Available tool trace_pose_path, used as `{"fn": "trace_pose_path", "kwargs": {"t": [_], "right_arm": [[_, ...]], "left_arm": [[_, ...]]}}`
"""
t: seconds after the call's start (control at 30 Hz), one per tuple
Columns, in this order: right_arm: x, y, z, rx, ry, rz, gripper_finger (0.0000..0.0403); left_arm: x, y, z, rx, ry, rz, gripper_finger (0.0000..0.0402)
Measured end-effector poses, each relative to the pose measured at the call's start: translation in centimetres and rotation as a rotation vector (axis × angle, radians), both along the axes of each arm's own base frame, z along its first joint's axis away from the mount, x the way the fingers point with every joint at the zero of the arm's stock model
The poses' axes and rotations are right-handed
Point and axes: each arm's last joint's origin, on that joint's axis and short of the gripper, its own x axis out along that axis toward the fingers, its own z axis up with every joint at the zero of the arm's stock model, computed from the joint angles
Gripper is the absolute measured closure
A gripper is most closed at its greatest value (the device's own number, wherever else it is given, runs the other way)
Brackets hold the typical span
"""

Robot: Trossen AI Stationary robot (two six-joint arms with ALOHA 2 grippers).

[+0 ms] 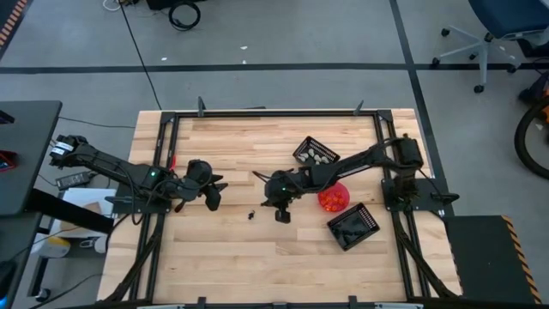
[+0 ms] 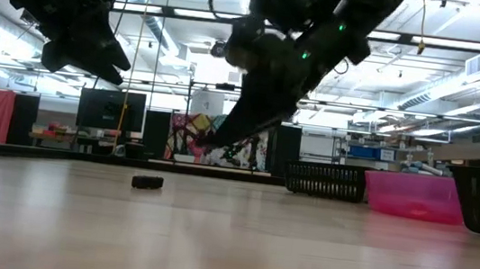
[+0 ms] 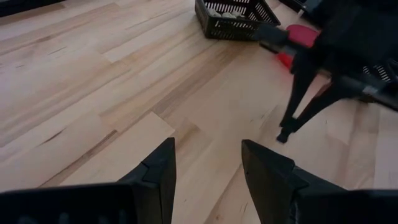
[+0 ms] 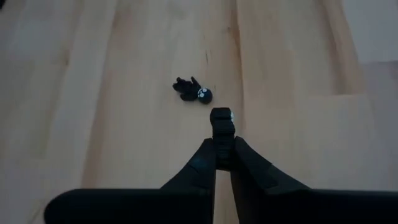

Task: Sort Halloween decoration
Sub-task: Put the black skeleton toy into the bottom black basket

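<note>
My right gripper (image 4: 222, 146) hovers over the middle of the table (image 1: 282, 215), shut on a tiny black trinket (image 4: 221, 119). A second black trinket (image 4: 194, 92) lies on the wood just beyond it (image 1: 250, 214), and also shows in the low view (image 2: 148, 181). My left gripper (image 3: 207, 163) is open and holds nothing, raised above the table to the left of that trinket (image 1: 211, 197). Orange trinkets fill the pink bowl (image 1: 333, 198). Pale trinkets lie in the far black basket (image 1: 315, 154). My right gripper pinches the black trinket (image 4: 221, 119) between its two fingertips (image 4: 211, 155), and the piece sticks out past them. The fingers slant down toward the table's left (image 2: 223, 124). The trinket is lifted clear of the wood.
A second black slatted basket (image 1: 353, 227) sits near the right edge, in front of the pink bowl. Bare wood (image 1: 223, 146) spreads over the left and far parts of the table. A black frame (image 1: 257, 112) runs round the table's edges.
</note>
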Motion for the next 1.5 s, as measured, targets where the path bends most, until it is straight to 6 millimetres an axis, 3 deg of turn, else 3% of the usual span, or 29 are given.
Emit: {"fn": "trace_pose_path", "kwargs": {"t": [0.37, 0.63, 0.97, 1.5], "right_arm": [[-2.6, -0.6, 4.7, -0.029, 0.026, 0.012, 0.0367], [-4.6, -0.7, 6.9, -0.029, 0.07, 0.012, 0.0367], [-6.3, -0.4, 6.9, 0.101, 0.229, -0.01, 0.0367], [-11.1, 2.1, 5.8, 0.254, 0.755, 0.051, 0.0367]], "left_arm": [[0.0, 0.0, 0.0, 0.0, 0.0, 0.001, 0.0246], [0.0, 0.0, 0.0, -0.012, -0.006, 0.009, 0.0246], [0.0, 0.0, 0.0, -0.011, -0.006, 0.01, 0.0246], [0.0, 0.0, 0.0, 0.0, -0.001, 0.003, 0.0246]]}}
